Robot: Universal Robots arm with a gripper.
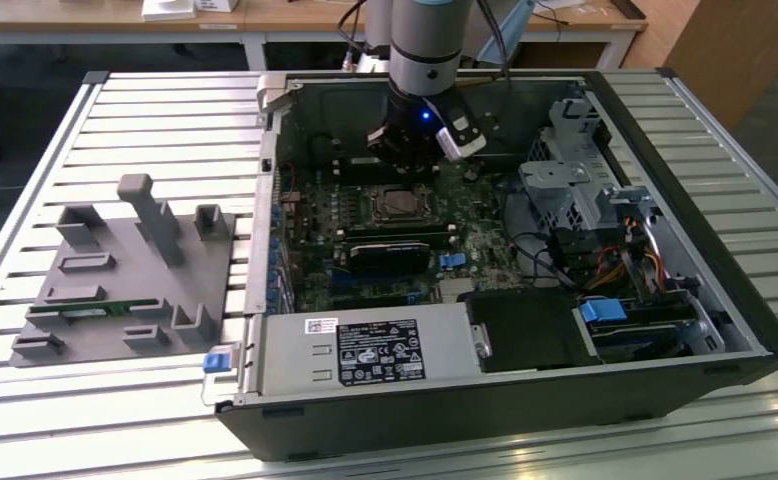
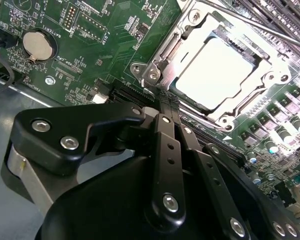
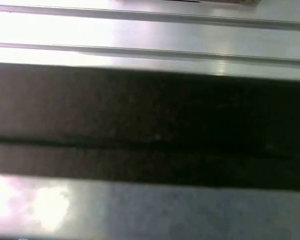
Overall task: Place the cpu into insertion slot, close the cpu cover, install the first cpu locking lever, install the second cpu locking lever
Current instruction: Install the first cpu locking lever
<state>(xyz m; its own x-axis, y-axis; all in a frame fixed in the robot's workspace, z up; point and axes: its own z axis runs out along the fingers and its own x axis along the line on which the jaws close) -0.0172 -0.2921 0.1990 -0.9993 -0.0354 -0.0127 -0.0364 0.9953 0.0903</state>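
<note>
The cpu [image 2: 215,72] lies flat in its socket on the green motherboard, its silver top glaring. The cpu cover [image 2: 162,55], a silver metal frame, lies down around the cpu's edges. A thin metal lever rod [image 2: 255,25] runs along the socket's far side; I cannot tell whether it is latched. My gripper [image 2: 165,102] is shut with nothing between its black fingers, the tips just short of the socket's corner. In the exterior view the gripper [image 1: 407,160] hangs inside the open computer case, just behind the socket [image 1: 397,205].
The case walls [image 1: 272,180] surround the board. A drive cage [image 1: 569,185] stands at the exterior view's right and a power supply [image 1: 362,350] at the front. A black module [image 1: 389,255] lies before the socket. A grey fixture [image 1: 122,270] sits on the slatted table.
</note>
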